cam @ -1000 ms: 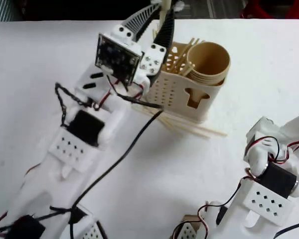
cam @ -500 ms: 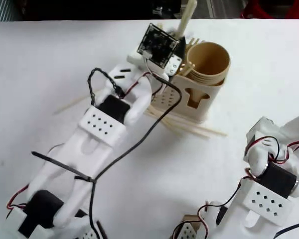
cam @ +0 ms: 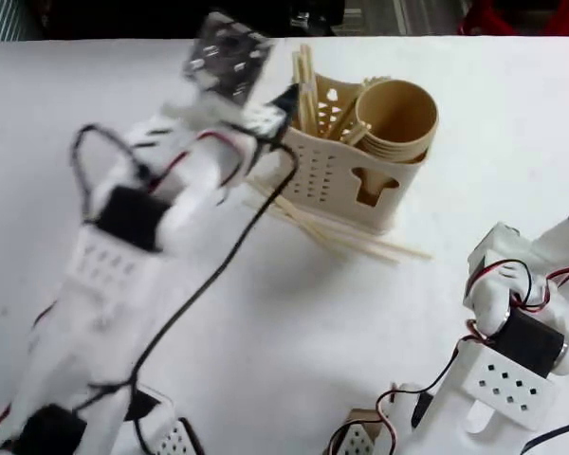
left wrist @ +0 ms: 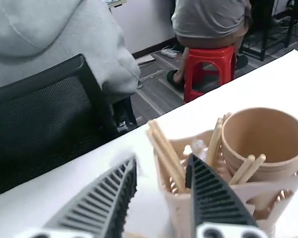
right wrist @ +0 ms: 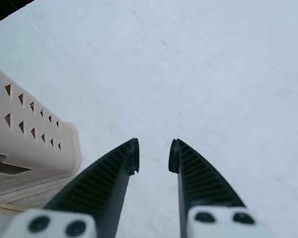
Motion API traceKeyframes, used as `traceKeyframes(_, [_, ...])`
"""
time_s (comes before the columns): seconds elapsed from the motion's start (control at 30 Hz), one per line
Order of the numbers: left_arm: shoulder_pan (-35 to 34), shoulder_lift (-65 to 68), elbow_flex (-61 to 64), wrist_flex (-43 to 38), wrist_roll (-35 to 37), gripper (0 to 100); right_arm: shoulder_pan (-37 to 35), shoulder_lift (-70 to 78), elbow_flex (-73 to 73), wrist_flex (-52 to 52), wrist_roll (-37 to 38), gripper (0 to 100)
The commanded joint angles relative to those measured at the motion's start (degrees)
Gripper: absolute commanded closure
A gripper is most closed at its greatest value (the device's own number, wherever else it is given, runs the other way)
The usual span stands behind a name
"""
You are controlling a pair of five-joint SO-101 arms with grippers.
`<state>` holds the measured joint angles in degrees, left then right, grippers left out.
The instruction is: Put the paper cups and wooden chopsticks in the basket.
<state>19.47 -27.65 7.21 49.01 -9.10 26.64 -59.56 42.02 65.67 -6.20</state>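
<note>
The white table (cam: 474, 123) carried everything. The left arm (cam: 123, 246) stretched from the near left corner up toward the far middle, a black cable running along it. The right arm (cam: 517, 341) sat folded at the near right, well apart from the basket.

The cream basket (cam: 337, 180), its walls pierced with small holes, stood at the far middle of the table. A stack of paper cups (cam: 396, 114) stood upright in its right end. Wooden chopsticks (cam: 306, 81) stood in its left part, some upright in a bundle at the far left corner, others leaning toward the cups. A few loose chopsticks (cam: 360, 242) lay flat on the table against the basket's near side, poking out to the right.

The left gripper (left wrist: 161, 163) hung just left of the basket's far left corner, its jaws wide apart with nothing clamped; the upright bundle showed through the gap behind them. The right gripper (right wrist: 154, 148) pointed down at bare table, jaws parted by a narrow gap and holding nothing, with a corner of the basket off to one side.
</note>
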Motion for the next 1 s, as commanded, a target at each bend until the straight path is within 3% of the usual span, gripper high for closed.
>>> traceKeyframes(0.0, [-3.56,-10.33,-2.9,9.58,0.09,86,-0.48,-0.57,-2.2,0.04,0.79,88.9])
traceKeyframes(0.13, [-6.46,-16.84,-2.81,16.97,0.09,98,-4.35,-0.57,-2.2,0.13,1.85,88.7])
traceKeyframes(0.3, [-6.9,-24.4,3.87,22.15,0.0,98,-10.15,-0.48,-2.2,1.36,11.43,88.7])
traceKeyframes(0.63, [-21.58,-52.35,33.85,16.79,0.18,98,-24.75,-0.4,-9.41,9.89,24.0,89.0])
traceKeyframes(0.97, [-24.66,-77.67,61.1,16.0,0.09,97,-44.44,8.75,-25.58,25.63,30.95,89.0])
